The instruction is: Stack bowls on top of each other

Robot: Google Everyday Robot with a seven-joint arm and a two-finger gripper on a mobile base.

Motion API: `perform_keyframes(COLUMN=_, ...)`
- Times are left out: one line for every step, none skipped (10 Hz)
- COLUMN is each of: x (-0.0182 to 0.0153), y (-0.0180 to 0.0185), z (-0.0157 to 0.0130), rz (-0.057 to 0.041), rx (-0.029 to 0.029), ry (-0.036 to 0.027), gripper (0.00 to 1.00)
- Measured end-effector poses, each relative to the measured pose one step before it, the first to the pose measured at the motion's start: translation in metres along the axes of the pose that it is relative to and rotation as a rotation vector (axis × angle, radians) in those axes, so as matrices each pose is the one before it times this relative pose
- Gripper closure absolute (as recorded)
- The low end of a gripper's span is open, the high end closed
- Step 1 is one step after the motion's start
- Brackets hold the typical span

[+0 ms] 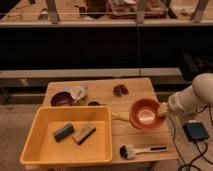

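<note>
The orange-red bowl (145, 114) is lifted off the wooden table (137, 86) on its right side and tilts with its opening toward the camera. My gripper (163, 111) is at the bowl's right rim, shut on it, with the white arm reaching in from the right. The dark maroon bowl (60, 99) sits on the table at the back left, beside a small white cup (78, 92).
A big yellow tub (35, 145) holding two sponge-like blocks fills the table's front left. A brush (140, 149) lies at the front edge. A brown clump (120, 90) sits at the back. A black device (195, 131) lies on the floor at right.
</note>
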Motion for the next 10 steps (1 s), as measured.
perform_keyframes(x=0.02154, y=-0.01751, z=-0.01209, rz=-0.03054, rx=0.00445, ry=0.00515, gripper=0.88)
perform_keyframes(x=0.0136, y=-0.0159, z=-0.00385, rz=-0.02369, rx=0.01081, ry=-0.00038, gripper=0.88)
perform_keyframes(x=0.01181, y=-0.02296, z=-0.0024, rz=-0.02906, rx=0.02092, ry=0.00077, gripper=0.88)
perform_keyframes(x=0.00711, y=-0.02145, z=-0.00105, rz=-0.01644, rx=0.01879, ry=0.00015, gripper=0.88)
perform_keyframes(x=0.00506, y=-0.02033, z=0.00077, rz=-0.00163, rx=0.02445, ry=0.00098, gripper=0.88)
perform_keyframes(x=0.00403, y=-0.02198, z=0.00336, rz=0.01657, rx=0.03609, ry=0.00251, gripper=0.88)
perform_keyframes(x=0.00151, y=-0.01583, z=0.00375, rz=0.02134, rx=0.03275, ry=0.00081, gripper=0.88)
perform_keyframes(x=0.00018, y=-0.00289, z=0.00033, rz=0.00404, rx=0.00552, ry=0.00063, gripper=0.88)
perform_keyframes(x=-0.00036, y=0.0012, z=0.00005, rz=0.00196, rx=-0.00018, ry=-0.00001, gripper=0.88)
perform_keyframes(x=-0.00003, y=0.00008, z=-0.00011, rz=0.00013, rx=-0.00007, ry=0.00018, gripper=0.88)
